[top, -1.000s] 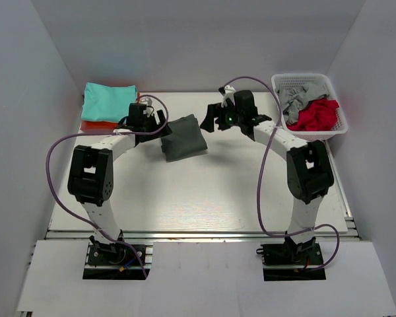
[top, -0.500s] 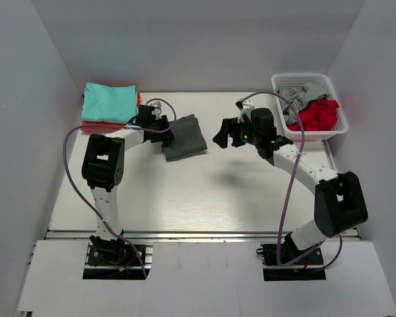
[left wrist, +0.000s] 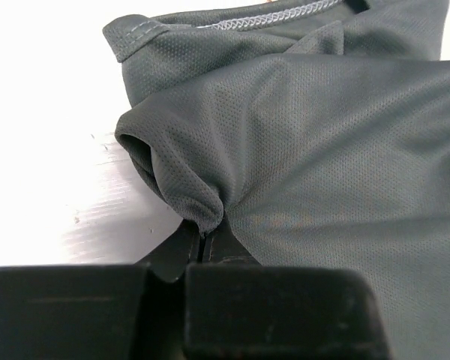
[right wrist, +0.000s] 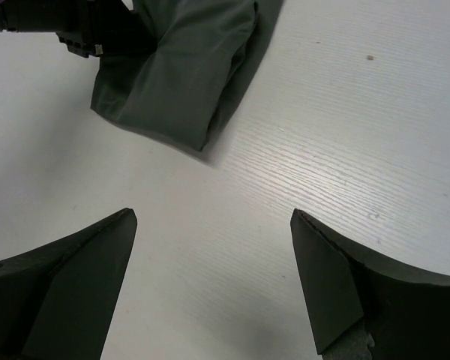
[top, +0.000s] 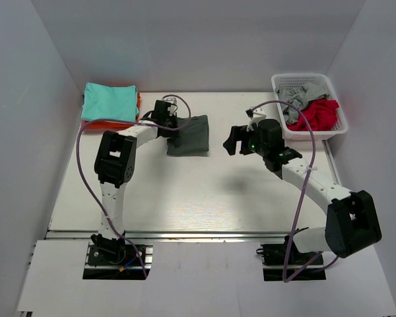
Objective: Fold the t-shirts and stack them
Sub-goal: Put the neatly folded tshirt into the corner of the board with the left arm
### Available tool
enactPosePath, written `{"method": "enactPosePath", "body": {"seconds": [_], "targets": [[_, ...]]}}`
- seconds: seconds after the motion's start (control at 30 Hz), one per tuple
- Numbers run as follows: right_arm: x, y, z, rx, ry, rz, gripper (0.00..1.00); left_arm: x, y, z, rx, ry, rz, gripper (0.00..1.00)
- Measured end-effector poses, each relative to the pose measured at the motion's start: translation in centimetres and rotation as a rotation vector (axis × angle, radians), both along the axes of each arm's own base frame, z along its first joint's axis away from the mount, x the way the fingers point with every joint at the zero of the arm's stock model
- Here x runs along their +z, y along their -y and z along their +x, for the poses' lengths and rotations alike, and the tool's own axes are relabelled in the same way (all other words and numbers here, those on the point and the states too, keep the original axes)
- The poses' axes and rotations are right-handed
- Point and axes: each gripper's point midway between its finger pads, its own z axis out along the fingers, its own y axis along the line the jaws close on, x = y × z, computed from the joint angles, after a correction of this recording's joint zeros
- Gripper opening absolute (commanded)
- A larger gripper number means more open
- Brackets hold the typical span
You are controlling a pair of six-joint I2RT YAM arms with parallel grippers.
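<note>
Surface (top: 204, 191): white, smooth. Grey shirt (top: 190, 135): folded bundle near far edge, about midway along it; soft, light, limp knit, likely slides easily, sags from single-layer pinch; best taken through all layers at fold. Left jaws: clamped on shirt's bunched left edge. Right jaws: apart, empty, right of shirt.

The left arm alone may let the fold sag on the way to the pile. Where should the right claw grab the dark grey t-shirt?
Likely the free right-hand edge of the dark grey t-shirt, coming in low from the right: the left claw is shut on the opposite edge, and the open right claw faces that side.
</note>
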Motion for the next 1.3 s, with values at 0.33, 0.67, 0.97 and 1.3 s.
{"method": "enactPosePath", "body": {"seconds": [0.33,0.67,0.97,1.3], "targets": [[0.7,2.6,-0.9,-0.088,0.063,-0.041,0.89,3.1,-4.5,0.7,-0.048,0.065,0.301,0.0],[-0.9,2.4,-0.8,-0.077,0.023,-0.053,0.91,16.0,-7.6,2.7,-0.143,0.343,0.459,0.0],[0.0,0.8,0.0,-0.028,0.013,-0.018,0.91,24.2,-11.8,6.1,-0.132,0.465,0.563,0.0],[1.7,0.4,0.6,-0.028,0.03,0.006,0.91,23.2,-19.9,8.1,-0.085,0.414,0.631,0.0]]}}
